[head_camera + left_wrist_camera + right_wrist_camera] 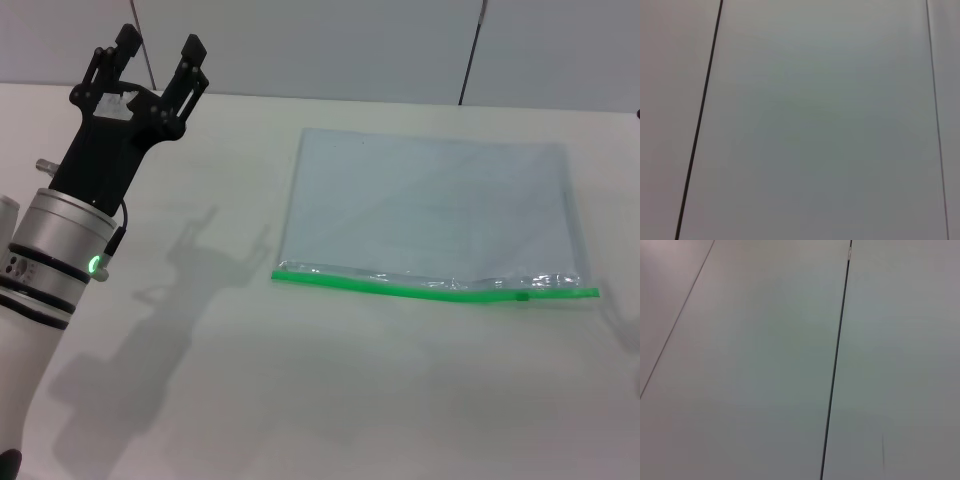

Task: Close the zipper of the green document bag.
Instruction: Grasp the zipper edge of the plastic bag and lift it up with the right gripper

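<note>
The green document bag (pixel 430 210) lies flat on the white table (pixel 300 400), right of centre in the head view, a translucent pale blue-grey pouch. Its bright green zipper (pixel 400 288) runs along the edge nearest me, with the small slider tab (pixel 521 294) near the right end. My left gripper (pixel 160 45) is raised at the far left, well away from the bag, open with nothing between its fingers. The right gripper is out of the head view. Both wrist views show only plain grey wall panels.
Grey wall panels (pixel 320 40) with dark seams stand behind the table's far edge. My left arm (pixel 60 250) casts a shadow on the table left of the bag.
</note>
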Robot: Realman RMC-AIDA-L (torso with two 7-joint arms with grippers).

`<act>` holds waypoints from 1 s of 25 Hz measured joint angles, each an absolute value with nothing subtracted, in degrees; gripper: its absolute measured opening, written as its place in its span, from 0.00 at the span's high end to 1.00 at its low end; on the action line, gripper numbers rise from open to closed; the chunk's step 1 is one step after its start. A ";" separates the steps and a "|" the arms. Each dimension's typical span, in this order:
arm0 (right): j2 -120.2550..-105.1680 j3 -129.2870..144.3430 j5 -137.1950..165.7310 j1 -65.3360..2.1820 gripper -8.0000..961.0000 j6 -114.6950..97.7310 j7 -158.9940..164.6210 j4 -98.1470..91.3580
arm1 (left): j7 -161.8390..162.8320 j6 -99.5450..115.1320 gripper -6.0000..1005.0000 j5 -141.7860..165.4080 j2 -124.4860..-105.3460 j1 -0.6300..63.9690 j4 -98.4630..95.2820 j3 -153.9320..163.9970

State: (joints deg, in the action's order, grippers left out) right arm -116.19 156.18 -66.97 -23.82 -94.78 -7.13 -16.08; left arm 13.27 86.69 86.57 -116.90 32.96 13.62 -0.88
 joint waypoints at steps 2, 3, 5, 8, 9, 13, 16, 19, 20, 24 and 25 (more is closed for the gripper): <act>-116.19 156.18 -66.97 -23.82 0.11 -94.73 -7.15 -16.08 | 13.27 86.66 0.23 86.57 -116.90 32.96 13.62 -0.88; -116.19 156.18 -66.97 -23.82 0.11 -94.71 -7.15 -16.08 | 13.27 86.66 0.23 86.57 -116.90 32.96 13.62 -0.87; -116.19 156.18 -66.97 -23.82 0.11 -94.68 -7.16 -16.08 | 13.23 86.66 0.23 86.57 -116.90 32.96 13.62 -0.88; -116.19 156.18 -66.97 -23.83 0.11 -94.63 -7.21 -16.07 | 13.19 86.64 0.23 86.57 -116.89 32.96 13.62 -0.88; -116.19 156.18 -66.97 -23.87 0.11 -94.48 -7.23 -16.01 | 13.19 86.62 0.23 86.57 -116.89 32.96 13.62 -0.88; -116.19 156.26 -66.94 -24.24 0.11 -92.44 -7.62 -15.52 | 13.18 86.49 0.23 86.57 -116.89 32.96 13.62 -0.88; -116.19 157.05 -66.91 -24.50 0.11 -90.48 -9.73 -14.97 | 13.18 86.48 0.23 86.57 -116.84 32.96 13.62 -0.88; -116.21 157.57 -66.89 -24.33 0.11 -89.96 -13.67 -14.76 | 13.16 86.48 0.23 86.57 -116.82 32.99 13.62 -0.88; -116.23 157.64 -66.88 -24.18 0.11 -89.78 -15.30 -14.71 | 13.10 86.48 0.23 86.57 -116.81 32.99 13.62 -0.88; -116.26 158.23 -66.88 -22.95 0.11 -87.91 -23.49 -14.44 | 12.62 86.48 0.23 86.57 -116.80 32.95 13.62 -0.88; -116.30 158.42 -66.88 -21.84 0.11 -86.42 -28.87 -14.43 | 12.56 86.48 0.23 86.57 -116.80 32.95 13.60 -0.88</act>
